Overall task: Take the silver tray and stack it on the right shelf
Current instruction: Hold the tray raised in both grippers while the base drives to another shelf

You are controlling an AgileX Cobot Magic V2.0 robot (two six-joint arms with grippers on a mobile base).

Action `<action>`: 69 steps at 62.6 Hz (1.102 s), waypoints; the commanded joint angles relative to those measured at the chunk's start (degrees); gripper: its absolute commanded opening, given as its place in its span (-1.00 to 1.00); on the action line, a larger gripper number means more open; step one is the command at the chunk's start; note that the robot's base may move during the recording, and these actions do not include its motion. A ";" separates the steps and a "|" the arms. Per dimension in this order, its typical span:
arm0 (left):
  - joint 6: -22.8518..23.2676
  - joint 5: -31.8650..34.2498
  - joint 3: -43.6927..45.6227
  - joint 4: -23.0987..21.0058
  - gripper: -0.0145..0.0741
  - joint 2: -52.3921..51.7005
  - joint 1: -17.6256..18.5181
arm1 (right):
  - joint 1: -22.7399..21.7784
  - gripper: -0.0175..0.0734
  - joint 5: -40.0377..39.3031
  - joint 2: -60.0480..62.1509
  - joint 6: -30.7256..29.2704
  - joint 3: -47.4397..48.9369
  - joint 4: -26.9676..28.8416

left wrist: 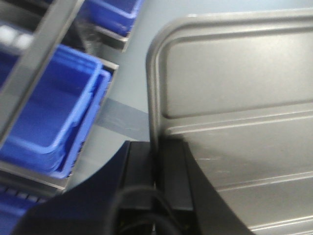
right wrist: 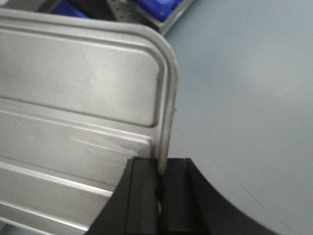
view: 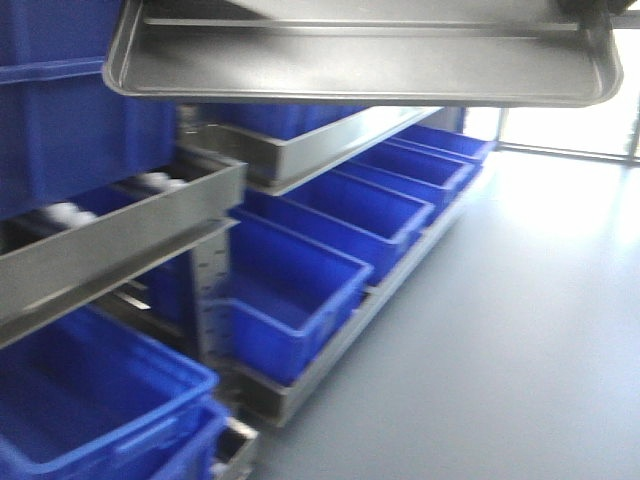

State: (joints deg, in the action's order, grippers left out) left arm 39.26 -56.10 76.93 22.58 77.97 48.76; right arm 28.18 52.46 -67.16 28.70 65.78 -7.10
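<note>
Steel rim pinch only: left gripper [left wrist: 157, 169] and right gripper [right wrist: 160, 171] each clamp tight on the thin rolled edge of the silver tray [view: 360, 65], at opposite ends. It hangs in air at 12 o'clock in the front view, with the left shelf [view: 120, 240] at 9 o'clock, reaching in under the tray's left end. Risks: arms desync and the rim slips out or the tray twists; leading edge clips the front rail or blue crates [view: 300, 290] on approach. Front view is blurred, so I'm only fairly sure that's the target level.

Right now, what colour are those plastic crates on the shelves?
The crates are bright blue. They show best in the exterior front-facing view.
</note>
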 commanded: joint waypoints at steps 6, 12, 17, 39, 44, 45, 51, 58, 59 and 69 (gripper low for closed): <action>-1.32 -0.08 1.72 3.06 -0.88 -1.49 0.29 | -0.15 -0.49 -2.60 1.75 -0.80 2.30 -2.65; -1.32 -0.08 1.72 3.06 -0.88 -1.49 0.29 | -0.15 -0.49 -2.60 1.75 -0.80 2.30 -2.65; -1.32 -0.08 1.72 3.06 -0.88 -1.49 0.29 | -0.15 -0.49 -2.60 1.75 -0.80 2.30 -2.65; -1.32 -0.08 1.72 2.96 -0.88 -1.49 0.29 | -0.15 -0.49 -2.60 1.75 -0.80 2.30 -2.65; -1.32 -0.08 1.72 2.96 -0.88 -1.49 0.29 | -0.15 -0.49 -2.60 1.75 -0.80 2.30 -2.65; -1.32 -0.08 1.72 2.96 -0.88 -1.49 0.29 | -0.15 -0.49 -2.60 1.75 -0.80 2.30 -2.65; -1.32 -0.08 1.72 2.96 -0.88 -1.49 0.29 | -0.15 -0.49 -2.60 1.75 -0.80 2.30 -2.65; -1.32 -0.08 1.72 2.96 -0.88 -1.49 0.29 | -0.15 -0.49 -2.60 1.75 -0.80 2.30 -2.65; -1.32 -0.08 1.72 2.96 -0.88 -1.49 0.29 | -0.15 -0.49 -2.60 1.75 -0.80 2.30 -2.65; -1.32 -0.08 1.72 2.96 -0.88 -1.49 0.29 | -0.15 -0.49 -2.60 1.75 -0.80 2.30 -2.65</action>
State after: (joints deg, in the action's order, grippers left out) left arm 39.26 -56.10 76.93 22.48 77.97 48.86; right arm 28.18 52.90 -67.05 28.70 65.82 -7.10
